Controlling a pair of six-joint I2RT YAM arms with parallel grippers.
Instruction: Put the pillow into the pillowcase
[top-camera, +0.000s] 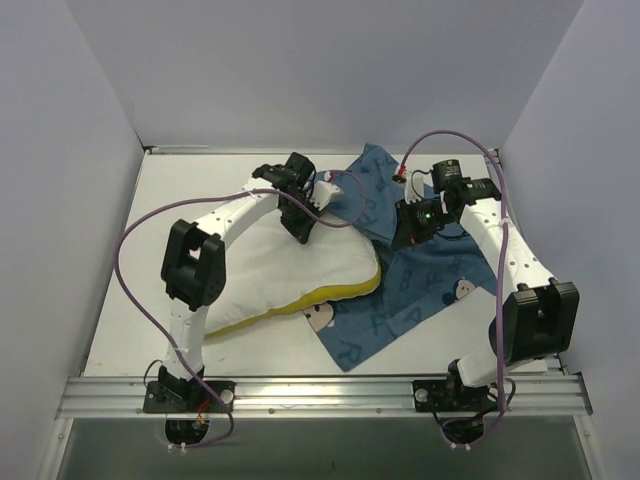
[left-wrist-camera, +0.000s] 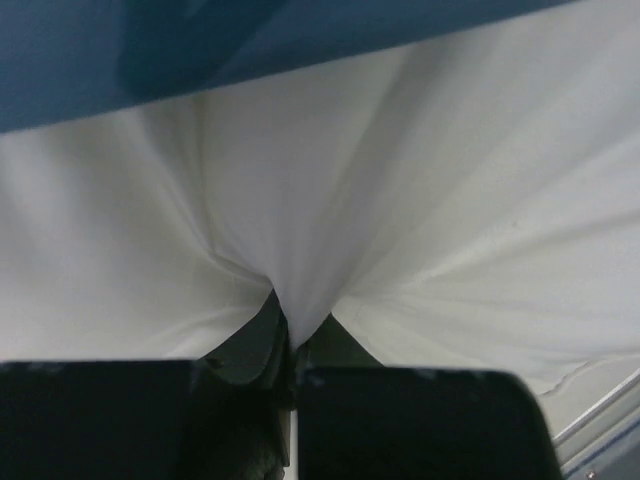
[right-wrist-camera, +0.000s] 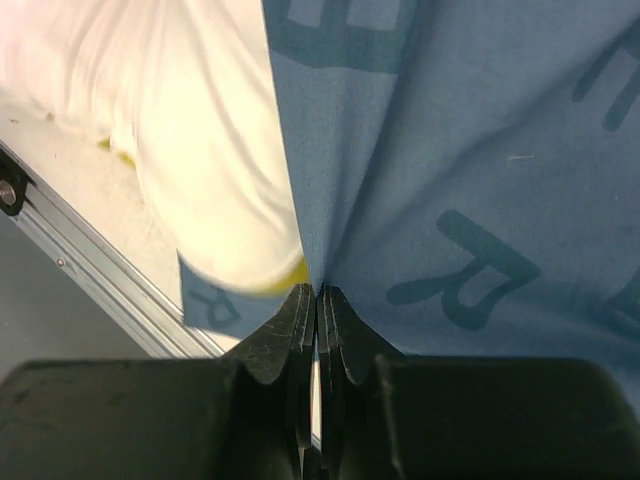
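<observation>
The white pillow (top-camera: 290, 270) with a yellow band along its near edge lies in the middle of the table, its right end at the pillowcase. The blue pillowcase (top-camera: 420, 290) with dark letters lies to its right, partly under it. My left gripper (top-camera: 301, 232) is shut on a pinch of the pillow's white fabric (left-wrist-camera: 300, 300) near its far edge. My right gripper (top-camera: 404, 238) is shut on a fold of the pillowcase (right-wrist-camera: 400, 150) beside the pillow's right end (right-wrist-camera: 200, 150). The blue cloth shows at the top of the left wrist view (left-wrist-camera: 200, 40).
White walls close in the table (top-camera: 120, 300) on the left, back and right. An aluminium rail (top-camera: 320, 395) runs along the near edge. Purple cables loop over both arms.
</observation>
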